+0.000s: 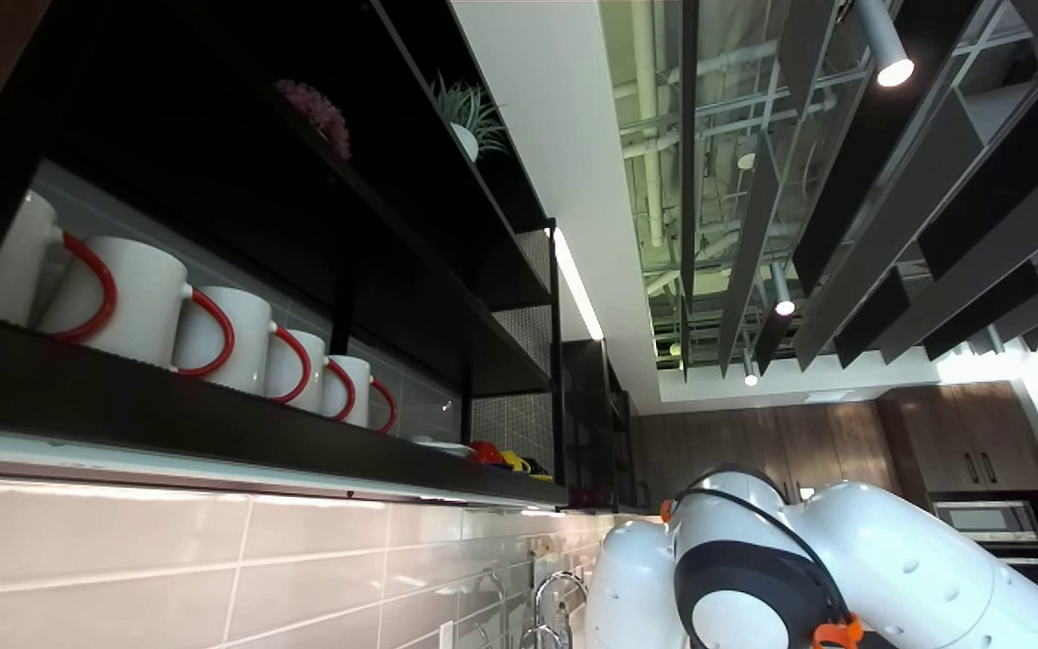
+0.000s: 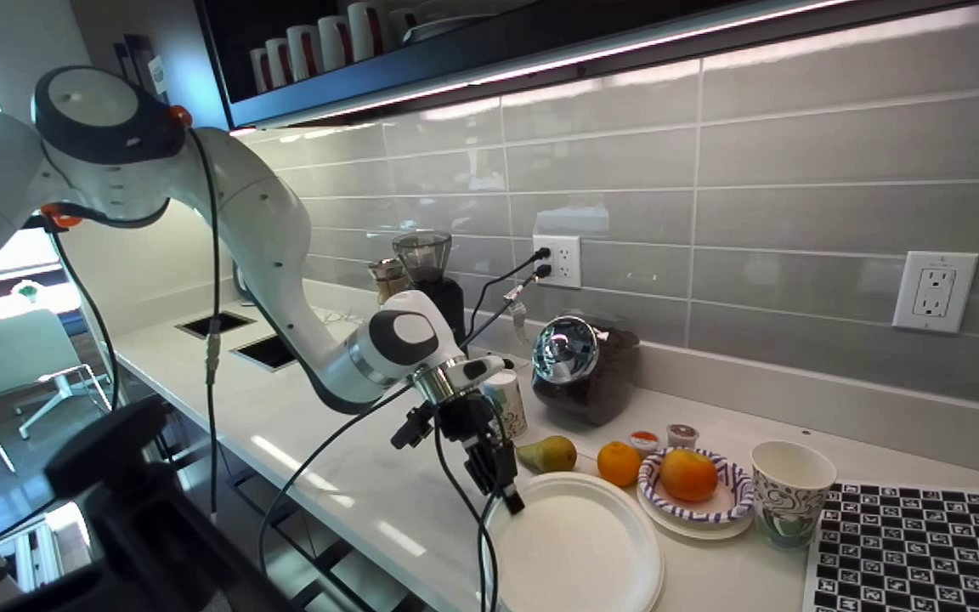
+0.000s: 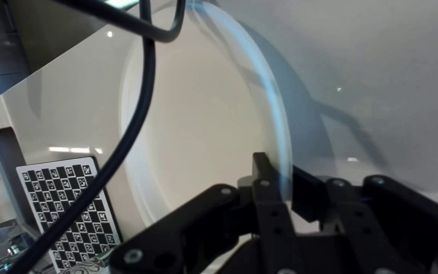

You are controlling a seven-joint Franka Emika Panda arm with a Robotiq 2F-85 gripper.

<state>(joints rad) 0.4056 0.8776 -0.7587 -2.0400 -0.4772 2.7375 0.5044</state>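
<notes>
Grey tiles (image 2: 795,144) are seen behind a white, glossy surface (image 2: 370,476), on which a round, pale plate (image 2: 574,544) is found, near a pear (image 2: 547,456) and an orange (image 2: 619,464), in an exterior view. Its rim is pinched by the pincer (image 3: 284,180): one finger (image 3: 261,167) is placed inside the plate and one outside, as is shown in the wrist view. Whether the gripped side is raised from the surface cannot be told surely. By its moulded look, the plate is judged to be light, probably of pressed paper, rather stiff along the rim but easily bent in the flat middle; breaking is little to be feared. The rim is considered the proper place for taking hold, though by one pinched side the far edge may be poorly supported.
</notes>
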